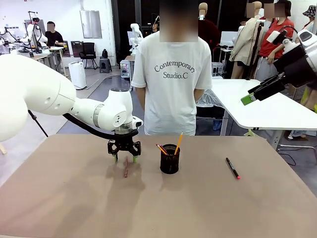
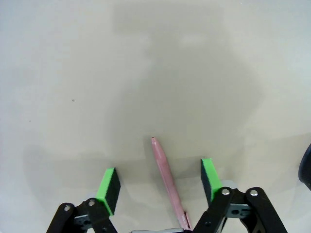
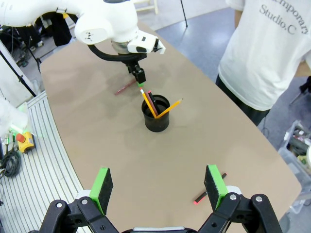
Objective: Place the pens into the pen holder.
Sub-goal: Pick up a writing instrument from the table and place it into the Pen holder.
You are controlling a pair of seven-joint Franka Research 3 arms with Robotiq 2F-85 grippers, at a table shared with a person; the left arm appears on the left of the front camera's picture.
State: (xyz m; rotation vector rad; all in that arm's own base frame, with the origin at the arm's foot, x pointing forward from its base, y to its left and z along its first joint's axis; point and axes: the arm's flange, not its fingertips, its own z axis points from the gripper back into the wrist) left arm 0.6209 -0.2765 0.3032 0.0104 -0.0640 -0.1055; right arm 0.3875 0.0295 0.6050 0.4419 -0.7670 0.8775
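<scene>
A reddish-brown pen (image 1: 126,167) lies on the tan table (image 1: 59,208), left of the black mesh pen holder (image 1: 170,159). My left gripper (image 1: 125,157) is down over it, open, pointing at the table. In the left wrist view the pen (image 2: 164,179) lies between the green pads (image 2: 109,183) of that gripper (image 2: 159,170), with a gap on each side. The holder (image 3: 156,119) has a yellow-orange pencil (image 1: 178,143) and others standing in it. A black marker with a red end (image 1: 233,168) lies to the right. My right gripper (image 1: 251,94) hangs open high at the right, empty (image 3: 159,180).
A person in a white T-shirt (image 1: 171,84) stands at the far edge behind the holder, hands out of sight. A white table (image 1: 267,106) stands beyond at the right. The marker (image 3: 200,197) lies well in from the table's right edge.
</scene>
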